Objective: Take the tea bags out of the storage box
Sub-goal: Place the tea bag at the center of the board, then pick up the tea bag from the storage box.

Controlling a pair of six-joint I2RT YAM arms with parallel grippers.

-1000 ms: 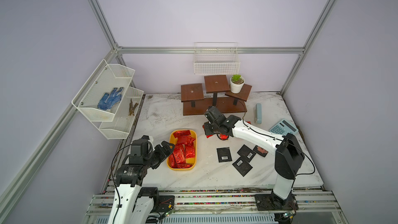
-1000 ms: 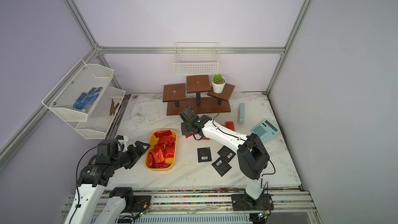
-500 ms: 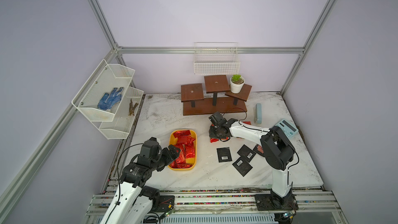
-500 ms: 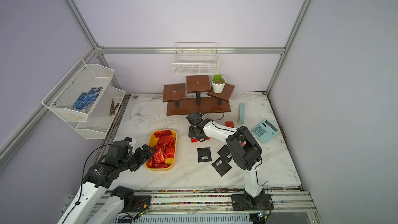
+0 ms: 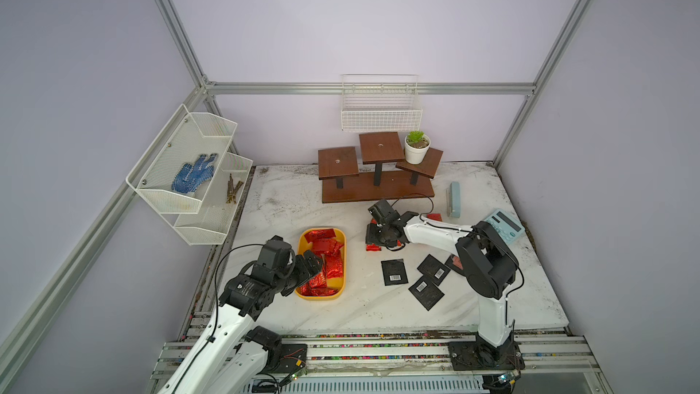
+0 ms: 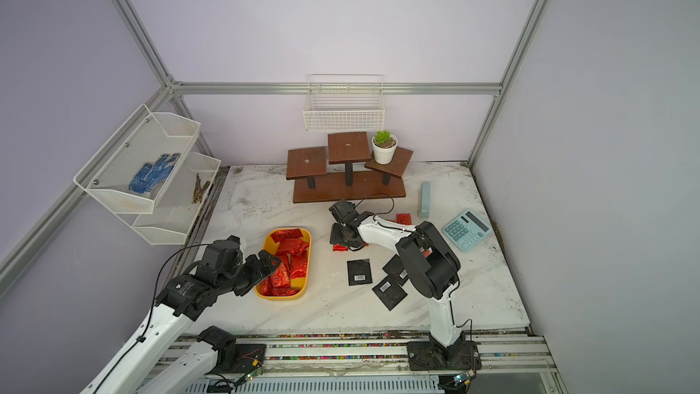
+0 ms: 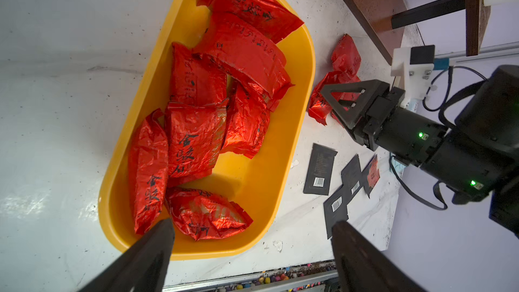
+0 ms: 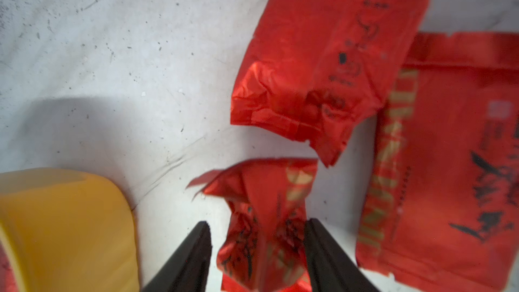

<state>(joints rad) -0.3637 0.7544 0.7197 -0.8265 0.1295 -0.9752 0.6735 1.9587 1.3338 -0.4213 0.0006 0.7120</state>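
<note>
Marble tabletop [image 5: 288, 198]: left tool [image 7: 252, 223] gapes over the storage box [image 7: 292, 139], right tool [image 8: 257, 221] parted around a blurred tea bag [image 8: 261, 192].

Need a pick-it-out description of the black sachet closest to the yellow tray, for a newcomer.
Find the yellow tray on the white table; between it and the right arm lie black sachets with barcode labels. The nearest black sachet lies alone, roughly square to the table's front edge, barcode toward the front. The other three black sachets are turned cornerwise and crowd together beside the arm.
</note>
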